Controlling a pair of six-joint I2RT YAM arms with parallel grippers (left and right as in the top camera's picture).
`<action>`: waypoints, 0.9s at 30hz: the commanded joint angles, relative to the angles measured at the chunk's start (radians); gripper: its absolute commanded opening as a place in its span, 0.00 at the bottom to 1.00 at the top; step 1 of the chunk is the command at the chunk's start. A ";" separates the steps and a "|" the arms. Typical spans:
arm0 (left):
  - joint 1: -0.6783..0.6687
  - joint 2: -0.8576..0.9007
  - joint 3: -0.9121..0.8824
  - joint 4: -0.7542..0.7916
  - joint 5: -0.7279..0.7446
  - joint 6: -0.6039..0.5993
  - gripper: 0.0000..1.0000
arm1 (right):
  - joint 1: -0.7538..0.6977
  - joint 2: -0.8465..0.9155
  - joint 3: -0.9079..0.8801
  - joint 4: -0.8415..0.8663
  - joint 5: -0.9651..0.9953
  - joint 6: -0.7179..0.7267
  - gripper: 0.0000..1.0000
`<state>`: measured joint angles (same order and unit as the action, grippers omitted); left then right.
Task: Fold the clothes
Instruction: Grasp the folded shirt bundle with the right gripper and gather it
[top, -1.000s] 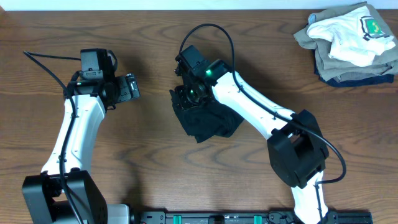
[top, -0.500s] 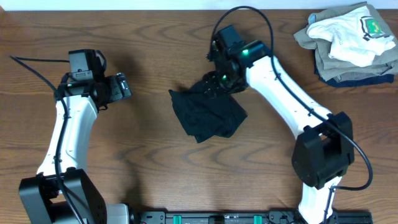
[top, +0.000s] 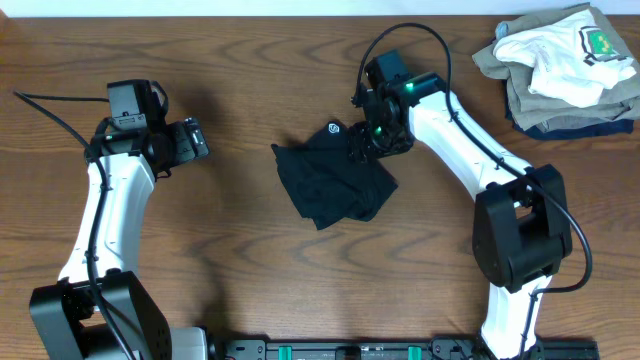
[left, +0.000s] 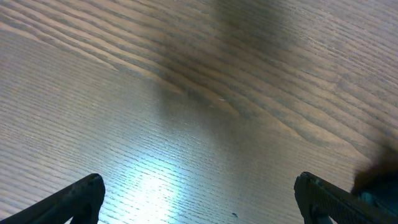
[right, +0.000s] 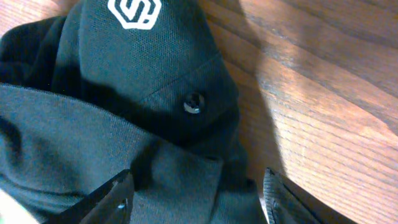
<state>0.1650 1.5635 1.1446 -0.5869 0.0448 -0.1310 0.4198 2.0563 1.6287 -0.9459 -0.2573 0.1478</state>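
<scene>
Black crumpled polo shirt (top: 330, 185) lay right under the spread-apart right fingers (right: 115, 200); left fingers (left: 84, 194) hung apart over the brown wooden surface (left: 186, 124).

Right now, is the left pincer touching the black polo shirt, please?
Apart: the overhead view shows table between the left pincer and the polo shirt.

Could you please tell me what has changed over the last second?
The right gripper moved rightward across the black polo shirt, spreading its upper edge that way and exposing the white logo; its jaws now stand open over the fabric. The left gripper drew slightly left, open. The garment pile stayed put.
</scene>
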 joint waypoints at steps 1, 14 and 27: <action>0.005 -0.001 0.017 -0.003 -0.011 -0.002 0.98 | -0.001 0.006 -0.037 0.030 -0.040 -0.014 0.58; 0.005 -0.001 0.017 -0.002 -0.012 -0.002 0.98 | 0.008 -0.035 -0.044 0.014 -0.184 -0.040 0.01; 0.007 0.000 0.017 0.024 -0.012 -0.002 0.98 | 0.189 -0.140 -0.071 -0.079 -0.132 -0.051 0.01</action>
<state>0.1650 1.5635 1.1446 -0.5697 0.0448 -0.1310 0.5697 1.9228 1.5818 -1.0206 -0.3710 0.1127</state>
